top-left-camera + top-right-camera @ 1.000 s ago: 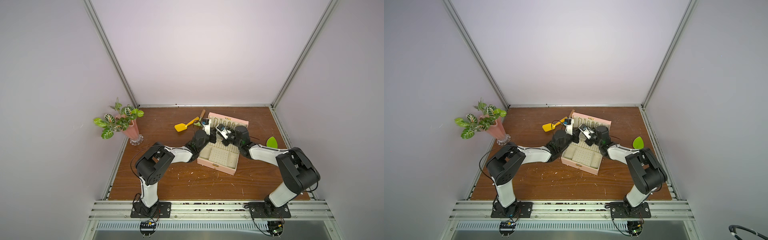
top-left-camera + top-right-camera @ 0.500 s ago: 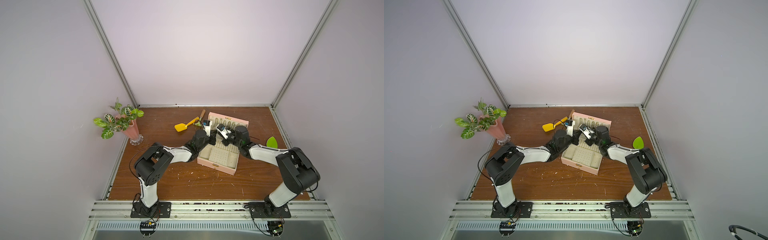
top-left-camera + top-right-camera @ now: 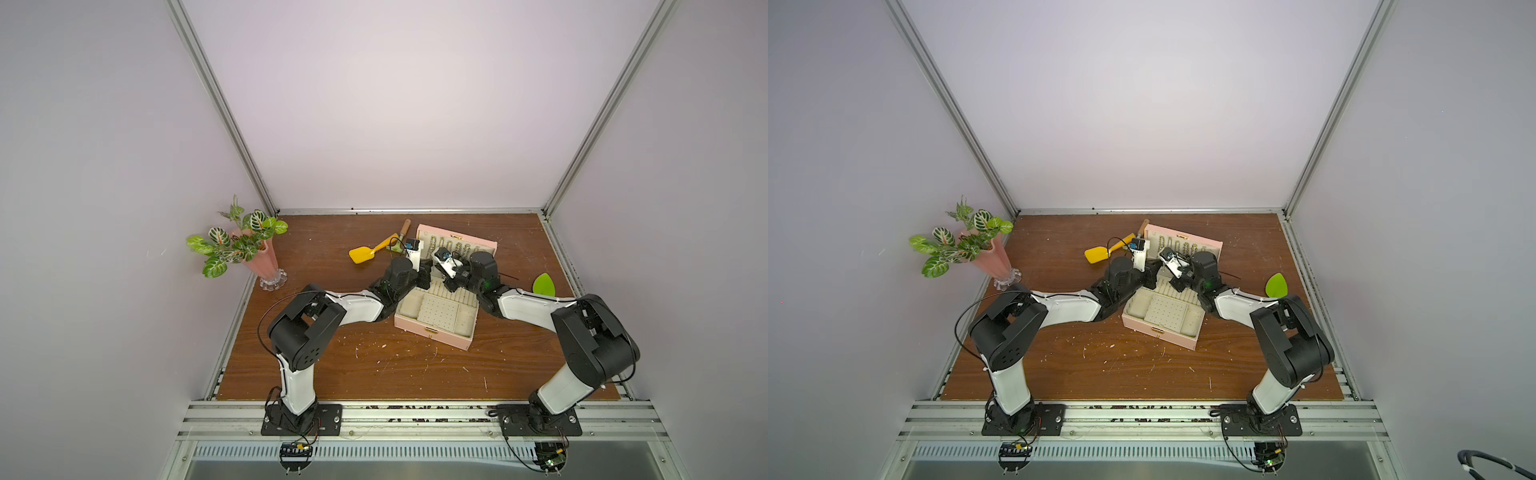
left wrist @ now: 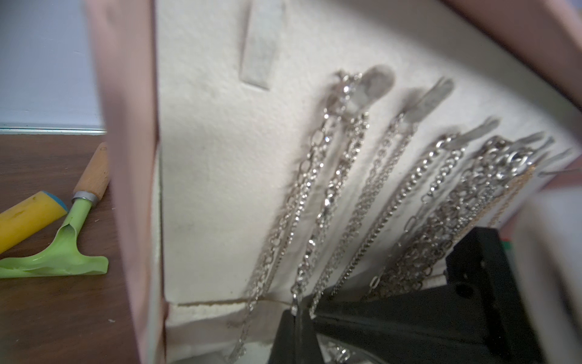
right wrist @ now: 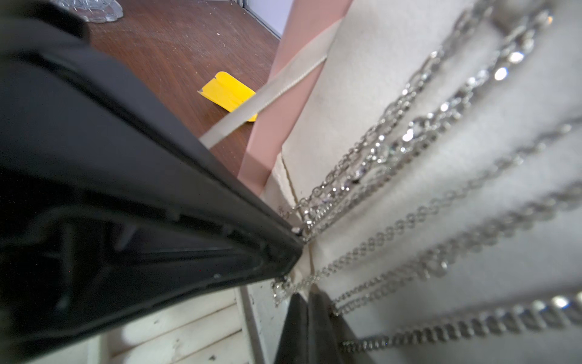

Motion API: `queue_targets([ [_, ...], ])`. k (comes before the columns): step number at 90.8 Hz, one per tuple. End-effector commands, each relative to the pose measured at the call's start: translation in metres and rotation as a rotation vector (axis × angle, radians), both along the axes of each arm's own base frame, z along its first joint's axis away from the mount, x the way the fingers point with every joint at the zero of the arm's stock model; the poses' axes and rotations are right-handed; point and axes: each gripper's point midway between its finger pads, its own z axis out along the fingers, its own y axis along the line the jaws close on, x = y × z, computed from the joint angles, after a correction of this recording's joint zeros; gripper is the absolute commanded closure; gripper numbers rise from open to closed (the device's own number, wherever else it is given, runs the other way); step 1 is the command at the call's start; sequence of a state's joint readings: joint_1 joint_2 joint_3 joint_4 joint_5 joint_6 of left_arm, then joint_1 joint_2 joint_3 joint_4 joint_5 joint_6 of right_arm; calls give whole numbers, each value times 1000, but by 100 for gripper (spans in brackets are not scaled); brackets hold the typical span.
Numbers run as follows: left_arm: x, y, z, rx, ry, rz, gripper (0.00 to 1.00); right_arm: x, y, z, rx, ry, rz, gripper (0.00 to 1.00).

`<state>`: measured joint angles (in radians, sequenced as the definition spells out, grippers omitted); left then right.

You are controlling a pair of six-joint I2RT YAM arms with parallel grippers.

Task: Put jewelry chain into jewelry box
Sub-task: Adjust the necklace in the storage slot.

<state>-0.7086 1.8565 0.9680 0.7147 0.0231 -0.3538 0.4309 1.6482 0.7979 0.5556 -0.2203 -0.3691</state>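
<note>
The pink jewelry box (image 3: 432,332) (image 3: 1158,332) stands open mid-table, its lid (image 3: 457,241) upright. Several silver chains hang from hooks on the cream lid lining (image 4: 204,157). Both grippers reach in low at the foot of the lid. My left gripper (image 4: 297,315) (image 3: 426,276) is shut, with the lower end of one jewelry chain (image 4: 327,195) running into the seam between its fingertips. My right gripper (image 5: 310,296) (image 3: 449,284) is shut just beside it; a chain (image 5: 356,261) lies across its tips, and whether it is pinched does not show.
A yellow spatula (image 3: 361,253) and a green tool with a wooden handle (image 4: 63,252) lie on the table left of the lid. A plant in a pink vase (image 3: 257,262) stands at the far left. A green leaf-shaped piece (image 3: 542,284) lies at the right.
</note>
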Motion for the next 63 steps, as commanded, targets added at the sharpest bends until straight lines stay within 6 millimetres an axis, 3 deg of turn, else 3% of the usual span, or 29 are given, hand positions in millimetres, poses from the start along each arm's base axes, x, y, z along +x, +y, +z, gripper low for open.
queue_targets([
  [1, 3, 3, -12, 46, 27, -1, 99, 13, 5, 47, 92, -140, -2, 100],
  [49, 10, 5, -24, 136, 64, 27, 99, 13, 5, 47, 95, -140, -8, 100],
  [63, 9, 6, -15, 123, 44, 33, 90, 13, 5, 47, 98, -140, -9, 100],
])
